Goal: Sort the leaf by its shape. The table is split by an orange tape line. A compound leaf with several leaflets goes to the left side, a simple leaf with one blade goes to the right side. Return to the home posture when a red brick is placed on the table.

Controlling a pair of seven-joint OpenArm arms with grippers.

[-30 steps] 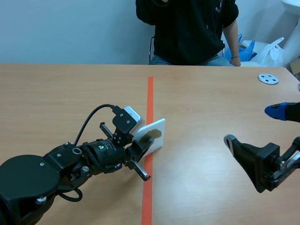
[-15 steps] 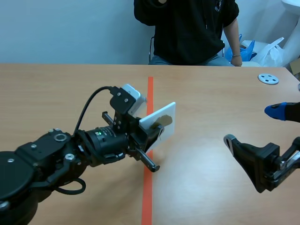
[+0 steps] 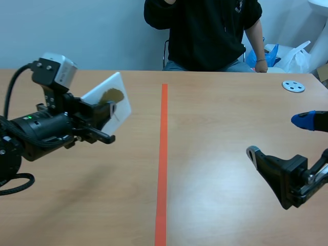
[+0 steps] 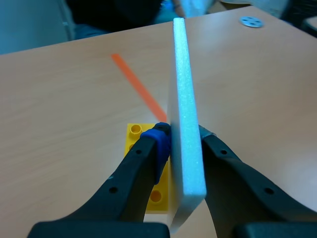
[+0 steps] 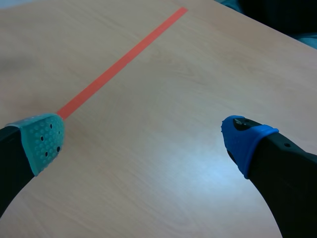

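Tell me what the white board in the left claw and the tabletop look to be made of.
White board: probably foam, matte. Its thick edge shows a fine beaded grain like polystyrene.
Tabletop: wood or wood-look laminate, smooth with a slight sheen. It has a streaky light-brown grain and shows soft glare in the right wrist view.

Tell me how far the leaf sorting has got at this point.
Done: the card is lifted, left of the tape line. In hand: the left gripper is shut on it, above the table. Left: set it down and release. The right gripper is open, holding nothing.
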